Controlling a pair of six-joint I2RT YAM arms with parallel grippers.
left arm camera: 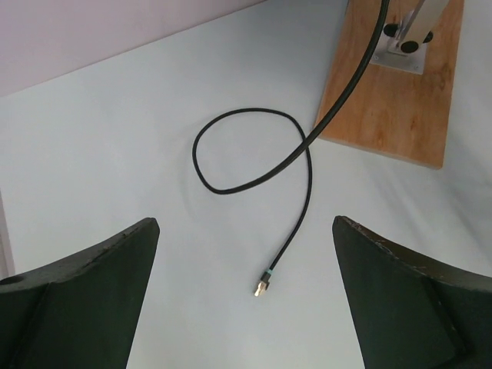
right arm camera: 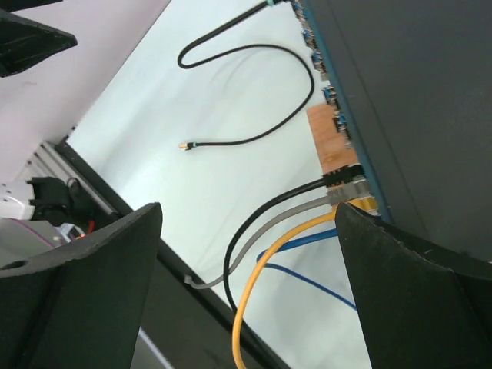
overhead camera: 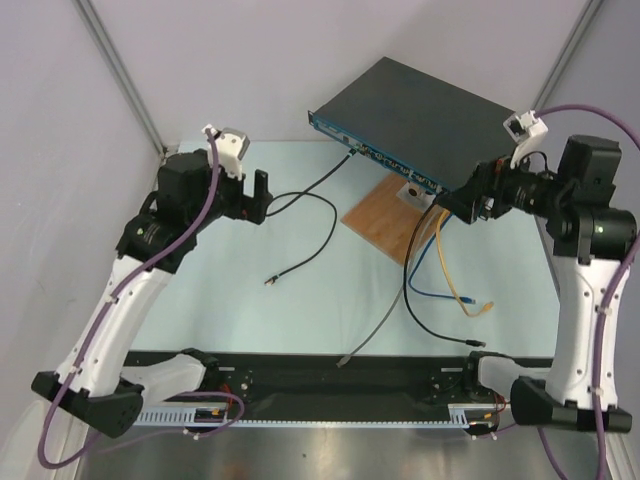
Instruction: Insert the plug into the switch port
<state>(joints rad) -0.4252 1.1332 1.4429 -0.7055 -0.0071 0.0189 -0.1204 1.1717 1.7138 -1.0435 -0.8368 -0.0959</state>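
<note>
The switch (overhead camera: 420, 108) is a flat dark box at the back right, its teal front face (overhead camera: 375, 155) lined with sockets. A thin black cable (overhead camera: 320, 205) runs from a left socket, loops, and ends in a loose gold-tipped plug (overhead camera: 268, 281) lying on the table. My left gripper (overhead camera: 260, 197) hovers open above the loop; in its wrist view the plug (left arm camera: 262, 288) lies between and below the fingers (left arm camera: 115, 261), untouched. My right gripper (overhead camera: 447, 207) is open and empty at the switch's right end (right arm camera: 415, 92), where the plug (right arm camera: 183, 145) shows far off.
A brown wooden board (overhead camera: 385, 225) with a small metal bracket (overhead camera: 410, 190) lies in front of the switch. Black (right arm camera: 254, 223), grey (right arm camera: 280, 219), yellow (right arm camera: 261, 277) and blue (right arm camera: 304, 242) cables hang from the switch's right sockets onto the table. A black rail (overhead camera: 340, 385) runs along the near edge.
</note>
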